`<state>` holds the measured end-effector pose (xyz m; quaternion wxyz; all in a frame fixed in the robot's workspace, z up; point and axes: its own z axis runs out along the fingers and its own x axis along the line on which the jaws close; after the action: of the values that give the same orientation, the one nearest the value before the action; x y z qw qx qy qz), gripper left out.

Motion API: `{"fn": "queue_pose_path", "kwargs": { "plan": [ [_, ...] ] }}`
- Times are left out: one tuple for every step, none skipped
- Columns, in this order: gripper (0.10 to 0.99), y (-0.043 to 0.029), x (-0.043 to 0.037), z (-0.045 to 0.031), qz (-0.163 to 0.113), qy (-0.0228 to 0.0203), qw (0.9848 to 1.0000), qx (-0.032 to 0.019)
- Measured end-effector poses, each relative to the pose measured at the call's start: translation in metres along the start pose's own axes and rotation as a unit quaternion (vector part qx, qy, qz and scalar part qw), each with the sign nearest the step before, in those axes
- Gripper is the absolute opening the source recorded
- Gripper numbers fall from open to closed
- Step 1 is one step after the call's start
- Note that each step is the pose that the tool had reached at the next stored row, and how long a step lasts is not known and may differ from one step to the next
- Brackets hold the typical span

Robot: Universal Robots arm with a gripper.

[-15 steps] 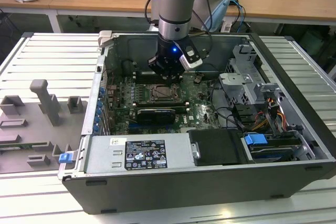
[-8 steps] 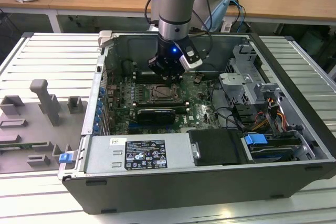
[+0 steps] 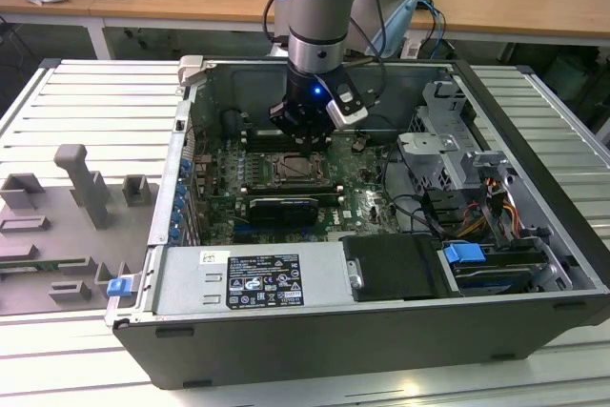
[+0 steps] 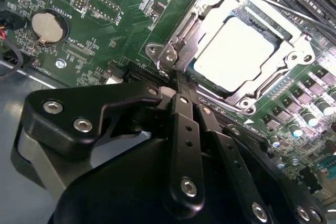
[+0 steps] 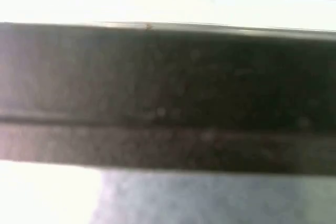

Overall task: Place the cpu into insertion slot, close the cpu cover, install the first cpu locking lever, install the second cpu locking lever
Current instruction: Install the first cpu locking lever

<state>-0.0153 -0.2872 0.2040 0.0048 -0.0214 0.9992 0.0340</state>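
Cpu (image 4: 234, 56) seated in insertion slot (image 4: 294, 51) in the second wrist view, cpu cover (image 4: 181, 45) down around it; fingers (image 4: 181, 98) pressed together, holding nothing, tips at socket corner. Exterior view: gripper (image 3: 303, 126) just above socket. Lever step likely underway.

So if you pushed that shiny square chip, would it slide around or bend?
Probably neither. The cpu looks like a flat metal-topped square, so likely stiff. It sits down inside the insertion slot, with the cpu cover framing it, so a sideways push probably wouldn't shift it. Its smooth top might be slippery.
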Motion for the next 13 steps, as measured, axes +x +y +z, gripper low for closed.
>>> {"fn": "queue_pose_path", "kwargs": {
  "plan": [
    [0.106,0.0000,0.0001,-0.0026,0.000,0.0005,1.0000,0.0006],
    [0.106,0.0001,0.0002,-0.0058,0.000,0.0007,1.0000,0.0009],
    [0.106,0.0003,0.0001,-0.0084,0.000,0.0006,1.0000,0.0007],
    [0.106,0.0005,0.0001,-0.0117,0.000,0.0006,1.0000,0.0008],
    [0.106,0.0008,0.0001,-0.0150,0.000,0.0007,1.0000,0.0008],
    [0.106,0.0007,0.0000,-0.0149,0.000,0.0006,1.0000,0.0007],
    [0.106,0.0005,0.0001,-0.0151,0.000,0.0007,1.0000,0.0008],
    [0.106,0.0003,0.0001,-0.0151,0.000,0.0007,1.0000,0.0008],
    [0.106,0.0000,0.0001,-0.0151,0.000,0.0007,1.0000,0.0009],
    [0.106,-0.0004,0.0001,-0.0151,0.000,0.0007,1.0000,0.0009],
    [0.106,-0.0009,0.0001,-0.0152,0.000,0.0007,1.0000,0.0009],
    [0.106,-0.0012,0.0002,-0.0151,0.000,0.0006,1.0000,0.0008],
    [0.106,-0.0016,0.0002,-0.0152,0.000,0.0007,1.0000,0.0009]
  ]
}}
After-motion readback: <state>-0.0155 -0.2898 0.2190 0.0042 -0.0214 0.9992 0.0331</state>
